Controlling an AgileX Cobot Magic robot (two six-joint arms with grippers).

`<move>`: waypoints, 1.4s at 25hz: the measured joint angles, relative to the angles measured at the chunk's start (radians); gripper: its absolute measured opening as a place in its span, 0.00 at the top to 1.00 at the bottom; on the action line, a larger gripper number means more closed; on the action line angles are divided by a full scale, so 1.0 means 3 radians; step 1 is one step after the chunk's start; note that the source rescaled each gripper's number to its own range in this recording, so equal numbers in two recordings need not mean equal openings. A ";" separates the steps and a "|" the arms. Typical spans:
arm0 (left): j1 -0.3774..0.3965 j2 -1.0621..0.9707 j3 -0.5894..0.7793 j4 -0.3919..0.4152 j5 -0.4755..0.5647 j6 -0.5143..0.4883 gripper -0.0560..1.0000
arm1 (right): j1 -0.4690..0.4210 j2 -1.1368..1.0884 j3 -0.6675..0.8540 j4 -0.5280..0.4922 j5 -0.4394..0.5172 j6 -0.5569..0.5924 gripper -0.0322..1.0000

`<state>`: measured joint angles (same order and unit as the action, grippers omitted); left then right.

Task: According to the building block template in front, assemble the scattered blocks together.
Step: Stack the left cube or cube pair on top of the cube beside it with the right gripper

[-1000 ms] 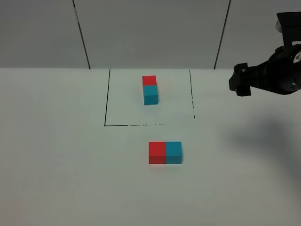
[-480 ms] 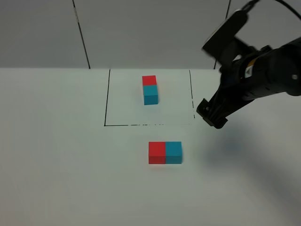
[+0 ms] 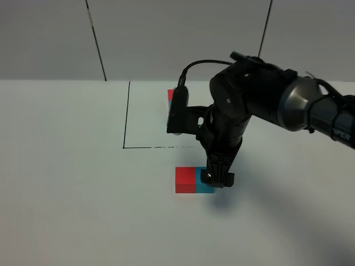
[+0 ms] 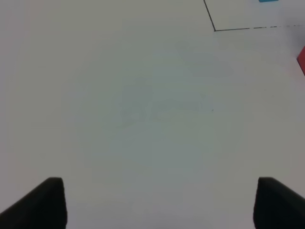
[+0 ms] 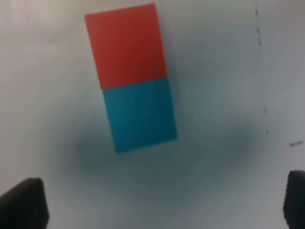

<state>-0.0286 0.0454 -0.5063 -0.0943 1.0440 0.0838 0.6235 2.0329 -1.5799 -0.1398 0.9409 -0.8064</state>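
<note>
The scattered blocks, a red cube (image 3: 184, 180) and a cyan cube (image 3: 201, 188), lie side by side and touching on the white table, in front of the drawn outline (image 3: 126, 119). My right gripper (image 3: 217, 178) is still well above the cyan cube. In the right wrist view the red cube (image 5: 126, 45) and cyan cube (image 5: 140, 114) lie ahead of the open, empty gripper (image 5: 159, 205). The template inside the outline is mostly hidden by my right arm; only a red sliver (image 3: 170, 93) shows. My left gripper (image 4: 159, 205) is open and empty over bare table.
The left wrist view shows a corner of the outline (image 4: 214, 30) and a red block edge (image 4: 302, 59) at the frame's side. The right arm (image 3: 249, 105) reaches over the outlined area. A grey panelled wall (image 3: 177, 39) stands behind the table.
My right arm has swung from the back right, down and to the left, and now stands over the cyan cube of the front pair. The blocks have not moved.
</note>
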 joint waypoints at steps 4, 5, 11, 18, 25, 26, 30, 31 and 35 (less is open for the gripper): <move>0.0000 0.0000 0.0000 0.0000 0.0000 0.0000 0.30 | 0.0030 0.0242 -0.0108 0.0037 -0.0050 -0.0202 0.00; 0.0000 0.0000 0.0000 0.0000 0.0000 0.0000 0.30 | 0.0031 0.0291 -0.0134 0.0084 -0.0071 -0.0238 0.00; 0.0000 0.0000 0.0000 0.0000 0.0000 0.0000 0.30 | 0.0041 0.0497 -0.0208 0.0276 -0.0249 -0.0453 0.00; 0.0000 0.0000 0.0000 0.0000 0.0000 0.0000 0.30 | 0.0061 0.0658 -0.0208 0.0303 -0.0333 -0.0494 0.02; 0.0000 0.0000 0.0000 0.0000 0.0000 0.0000 0.30 | 0.0061 0.0761 -0.0208 0.0320 -0.0397 -0.0501 0.06; 0.0000 0.0000 0.0000 0.0000 0.0000 0.0000 0.30 | 0.0061 0.0781 -0.0211 0.0320 -0.0404 -0.0501 0.07; 0.0000 0.0000 0.0000 0.0000 0.0000 0.0000 0.30 | 0.0061 0.0811 -0.0222 0.0338 -0.0391 -0.0504 0.17; 0.0000 0.0000 0.0000 0.0000 0.0000 0.0000 0.30 | 0.0061 0.0811 -0.0227 0.0349 -0.0379 -0.0504 0.19; 0.0000 0.0000 0.0000 0.0000 0.0000 0.0000 0.30 | 0.0061 0.0822 -0.0238 0.0391 -0.0337 -0.0501 0.38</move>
<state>-0.0286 0.0454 -0.5063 -0.0943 1.0440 0.0838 0.6418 2.2794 -1.6513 -0.0226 0.8399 -0.9567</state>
